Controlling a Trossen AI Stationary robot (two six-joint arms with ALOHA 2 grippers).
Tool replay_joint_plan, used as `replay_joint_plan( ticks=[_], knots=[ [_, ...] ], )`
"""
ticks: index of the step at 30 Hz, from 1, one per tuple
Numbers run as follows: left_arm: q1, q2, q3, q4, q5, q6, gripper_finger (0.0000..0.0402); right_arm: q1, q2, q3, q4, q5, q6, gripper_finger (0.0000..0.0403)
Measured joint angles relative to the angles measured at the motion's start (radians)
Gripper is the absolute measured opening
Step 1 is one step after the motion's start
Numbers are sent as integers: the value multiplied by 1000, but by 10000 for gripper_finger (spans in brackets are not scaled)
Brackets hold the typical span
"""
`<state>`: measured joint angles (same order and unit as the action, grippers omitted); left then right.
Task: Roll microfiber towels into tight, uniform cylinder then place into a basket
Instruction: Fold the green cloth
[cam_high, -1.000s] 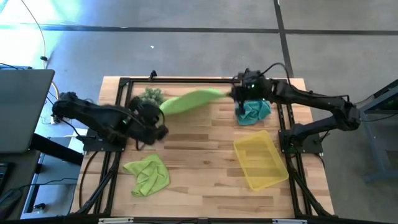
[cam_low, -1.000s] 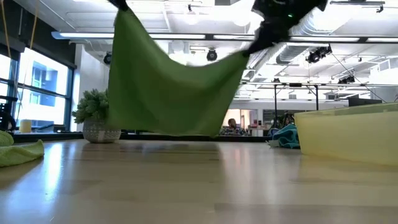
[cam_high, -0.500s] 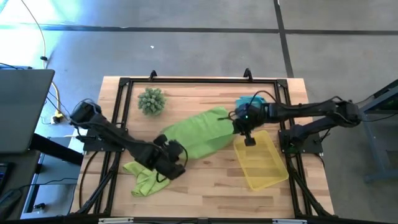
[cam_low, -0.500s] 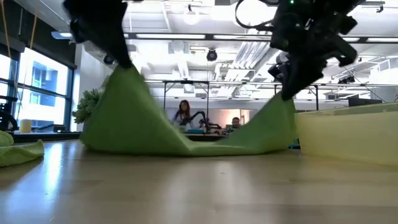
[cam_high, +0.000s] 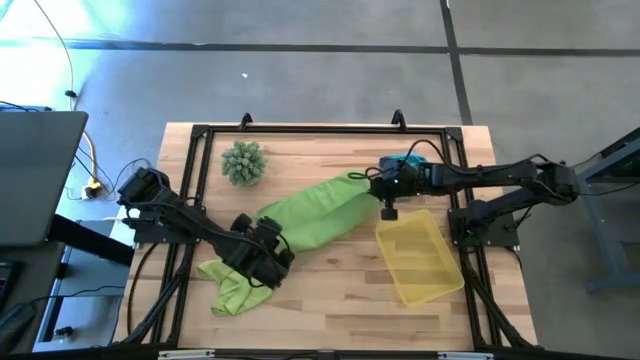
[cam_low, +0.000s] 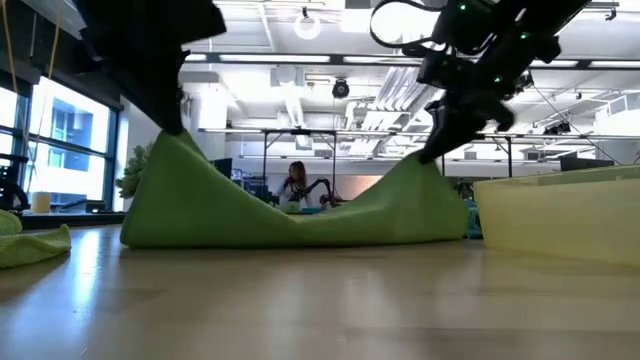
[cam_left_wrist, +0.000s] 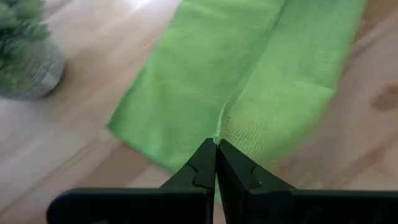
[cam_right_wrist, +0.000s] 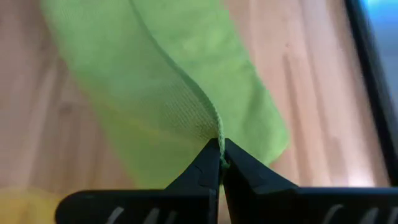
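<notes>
We count three microfiber towels: two lime green, one (cam_high: 312, 213) stretched across the middle of the bench (cam_high: 330, 280) and one (cam_high: 238, 282) crumpled near its front left, and one teal (cam_high: 400, 162), mostly hidden behind the right arm. We count one translucent yellow basket (cam_high: 418, 256), one spiky green plant ball (cam_high: 243, 162), and two arms, each ending in one tool.

No readable text, label, brand, number or sign anywhere in these views.
</notes>
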<state>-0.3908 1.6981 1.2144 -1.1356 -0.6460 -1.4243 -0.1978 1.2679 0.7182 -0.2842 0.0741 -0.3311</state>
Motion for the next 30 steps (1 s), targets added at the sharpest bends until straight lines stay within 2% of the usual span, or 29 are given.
replay_joint_plan(
  ticks=[6,15,20,26,30],
  knots=[
    [43,-1,-2,-103,-11,-77,0,-12,43,0,30,112,17,0],
    [134,22,-6,-101,-14,-11,0,-38,159,0,192,127,62,0],
    [174,44,-8,-103,-3,30,0,-39,219,0,209,141,62,0],
    [196,56,-8,-149,-38,-3,0,-39,230,0,219,288,52,0],
    [195,53,-7,-175,-63,-38,0,-49,225,0,228,322,14,0]
  ],
)
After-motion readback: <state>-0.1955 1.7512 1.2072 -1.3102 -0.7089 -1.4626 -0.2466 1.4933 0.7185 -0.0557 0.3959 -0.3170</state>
